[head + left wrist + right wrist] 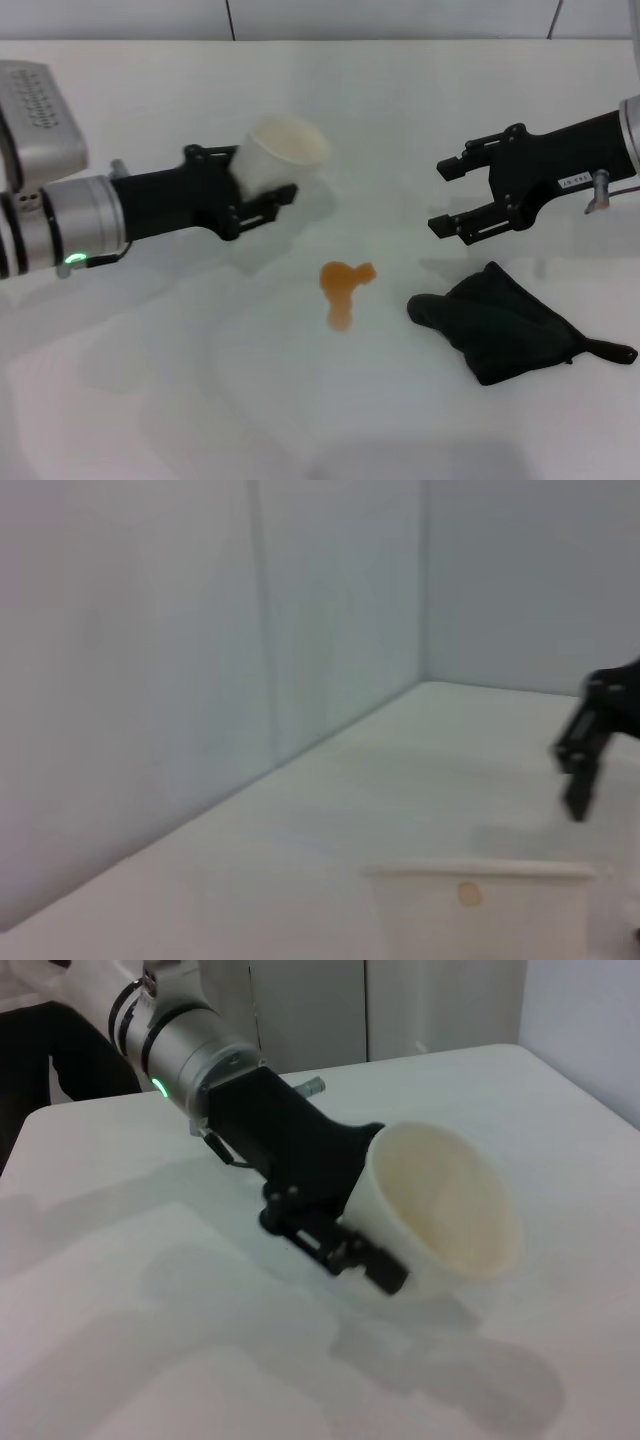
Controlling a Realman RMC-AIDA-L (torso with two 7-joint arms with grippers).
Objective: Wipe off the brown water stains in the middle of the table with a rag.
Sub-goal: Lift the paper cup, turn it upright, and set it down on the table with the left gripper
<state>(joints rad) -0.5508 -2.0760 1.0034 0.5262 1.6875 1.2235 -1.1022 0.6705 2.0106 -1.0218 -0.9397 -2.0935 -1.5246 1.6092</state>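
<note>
The brown water stains (343, 288) form a small orange-brown puddle with a narrow tail in the middle of the white table (150, 390). The black rag (505, 322) lies in a wrinkled heap to the right of the puddle, its thin tail pointing right. My right gripper (441, 196) is open and empty, hovering above and behind the rag, apart from it. My left gripper (262, 180) is shut on a white paper cup (285, 150), held tilted above the table behind and to the left of the puddle. The right wrist view shows the cup (445, 1210) in the left gripper (335, 1235).
The left wrist view shows the cup's rim (480, 872), the table (400, 780) and my right gripper (592, 740) farther off. A pale wall (400, 18) runs along the table's far edge. Faint wet sheen lies on the tabletop around the puddle.
</note>
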